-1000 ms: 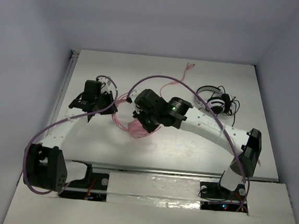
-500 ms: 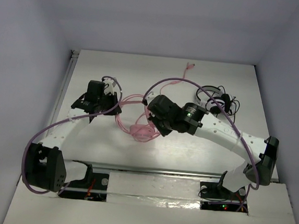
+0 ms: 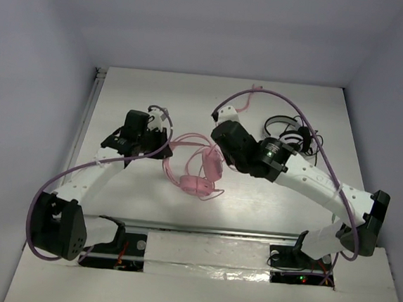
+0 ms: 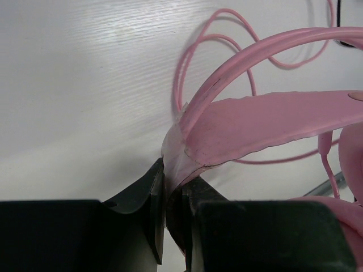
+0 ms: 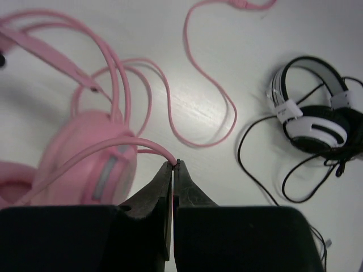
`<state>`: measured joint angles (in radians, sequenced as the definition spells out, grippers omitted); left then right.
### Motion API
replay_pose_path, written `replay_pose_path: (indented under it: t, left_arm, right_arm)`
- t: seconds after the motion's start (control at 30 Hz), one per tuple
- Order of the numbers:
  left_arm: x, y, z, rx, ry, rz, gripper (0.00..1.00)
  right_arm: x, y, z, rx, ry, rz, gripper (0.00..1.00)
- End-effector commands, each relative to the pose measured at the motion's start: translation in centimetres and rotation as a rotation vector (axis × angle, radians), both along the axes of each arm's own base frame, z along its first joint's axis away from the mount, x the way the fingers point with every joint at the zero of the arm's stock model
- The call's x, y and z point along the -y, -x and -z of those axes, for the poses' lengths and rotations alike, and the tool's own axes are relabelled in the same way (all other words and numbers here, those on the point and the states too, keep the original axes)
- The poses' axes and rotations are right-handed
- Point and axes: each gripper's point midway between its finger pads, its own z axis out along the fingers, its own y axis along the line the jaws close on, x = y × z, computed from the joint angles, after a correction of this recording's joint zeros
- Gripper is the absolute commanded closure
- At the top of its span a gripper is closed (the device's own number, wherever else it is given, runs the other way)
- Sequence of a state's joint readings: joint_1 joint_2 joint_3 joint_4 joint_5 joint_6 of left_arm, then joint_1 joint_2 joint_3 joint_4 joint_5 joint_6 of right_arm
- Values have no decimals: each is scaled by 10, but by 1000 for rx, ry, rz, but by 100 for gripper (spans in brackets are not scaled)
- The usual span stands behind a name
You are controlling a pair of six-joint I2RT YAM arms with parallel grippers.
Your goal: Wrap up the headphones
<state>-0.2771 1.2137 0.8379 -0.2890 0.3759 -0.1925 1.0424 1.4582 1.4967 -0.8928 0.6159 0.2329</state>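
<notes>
Right at the fingertips, the left gripper (image 4: 173,190) is clamped on the middle of the headband (image 4: 266,122), the thin pink band pinched flat between its dark jaws. The right gripper (image 5: 173,165) is pressed closed on the pink cable (image 5: 150,146) (only a sliver shows between the tips), just beside a round ear cup (image 5: 91,161). More cable lies in loose loops on the white table (image 3: 253,208) beyond that cup. From above, the pink headphones (image 3: 197,186) sit mid-table between the two arms, their band reaching toward the left gripper. A black-and-white headset (image 5: 315,113) with its thin black cord lies apart, off to the right.
</notes>
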Motion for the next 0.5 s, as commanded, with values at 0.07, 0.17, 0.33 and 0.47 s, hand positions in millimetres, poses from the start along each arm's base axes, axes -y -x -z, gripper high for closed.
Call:
replay_pose_path:
  t: [0.07,0.17,0.33,0.47]
  left_arm:
    - [31,3,-34,55,140,110,100]
    - [42,8,-39,56,166,151,100]
    - [44,4,-41,54,178,148,100]
    - [45,0,-38,36,185,125,100]
  right_arm:
    - [-36,-31,-54,185,-127,-51,100]
    - [-60,-31,-58,180,-154,-148,100]
    - [-76,-25,-53,83,-108,-221,100]
    - [-85,-14,-46,63,-65,-241,100]
